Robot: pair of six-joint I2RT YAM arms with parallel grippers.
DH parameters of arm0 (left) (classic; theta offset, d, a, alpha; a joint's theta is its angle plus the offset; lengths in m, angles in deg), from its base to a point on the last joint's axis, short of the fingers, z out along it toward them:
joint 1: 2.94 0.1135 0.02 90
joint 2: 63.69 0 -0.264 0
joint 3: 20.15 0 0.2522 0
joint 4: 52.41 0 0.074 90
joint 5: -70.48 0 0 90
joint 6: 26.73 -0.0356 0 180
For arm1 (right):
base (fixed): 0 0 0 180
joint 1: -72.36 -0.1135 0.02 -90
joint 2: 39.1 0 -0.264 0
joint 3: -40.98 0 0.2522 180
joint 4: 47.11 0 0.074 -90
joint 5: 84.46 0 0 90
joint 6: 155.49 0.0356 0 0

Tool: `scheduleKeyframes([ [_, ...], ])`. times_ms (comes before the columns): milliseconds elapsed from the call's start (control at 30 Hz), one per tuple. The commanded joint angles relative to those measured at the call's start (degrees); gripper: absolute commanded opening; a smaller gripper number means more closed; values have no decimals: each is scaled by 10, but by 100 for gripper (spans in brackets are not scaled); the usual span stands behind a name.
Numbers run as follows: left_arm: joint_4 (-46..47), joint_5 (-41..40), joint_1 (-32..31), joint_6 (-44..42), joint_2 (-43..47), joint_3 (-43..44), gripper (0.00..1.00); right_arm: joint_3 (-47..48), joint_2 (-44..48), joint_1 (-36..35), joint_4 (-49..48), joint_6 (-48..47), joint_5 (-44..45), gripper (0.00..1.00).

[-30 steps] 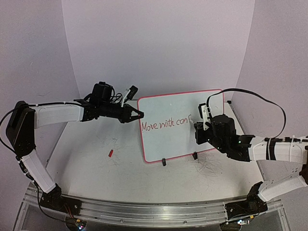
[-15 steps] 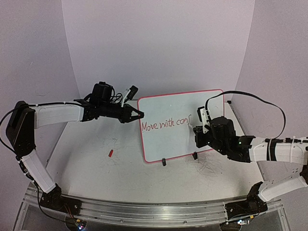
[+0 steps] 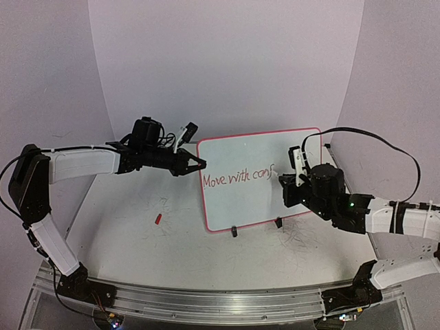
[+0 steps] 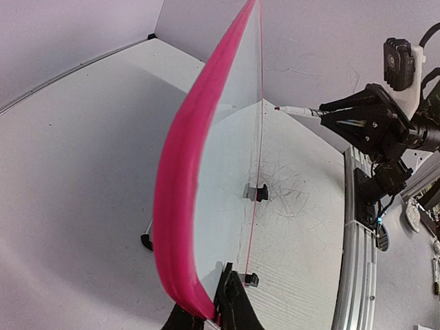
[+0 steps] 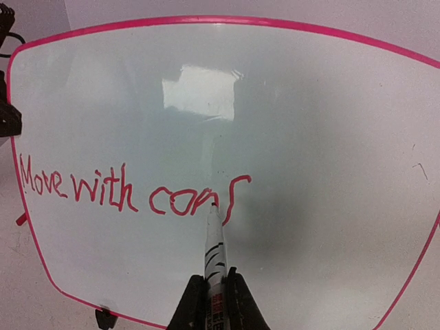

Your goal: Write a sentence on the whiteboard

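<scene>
The whiteboard (image 3: 256,146) stands upright on two black clip feet (image 3: 234,232), its red rim (image 4: 180,172) edge-on in the left wrist view. My left gripper (image 3: 199,163) is shut on the board's left edge (image 4: 206,302). The sentence (image 3: 238,178) reads "Move with conf" in red (image 5: 130,192). My right gripper (image 3: 283,183) is shut on a white marker (image 5: 214,240) with black stripes. The marker's red tip is held off the board just left of the last letter's lower stroke. The same marker (image 4: 297,110) also shows in the left wrist view.
A small red cap (image 3: 157,219) lies on the table left of the board. Grey scribble marks (image 3: 300,238) cover the table in front of the board's right foot (image 3: 278,223). The curved back wall stands close behind the board.
A tall hooked stroke was added after "con". My right gripper and marker shifted slightly right along the line. The left arm and the board stayed still.
</scene>
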Motion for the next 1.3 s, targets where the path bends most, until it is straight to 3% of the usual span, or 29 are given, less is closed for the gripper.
scheduleKeyframes([
  [0,-30,-97,2,-62,-3,2,0,12,-9,4,-24,-5,21,0],
  [1267,-30,-101,2,-67,0,-1,0,24,-43,5,-41,-5,71,0],
])
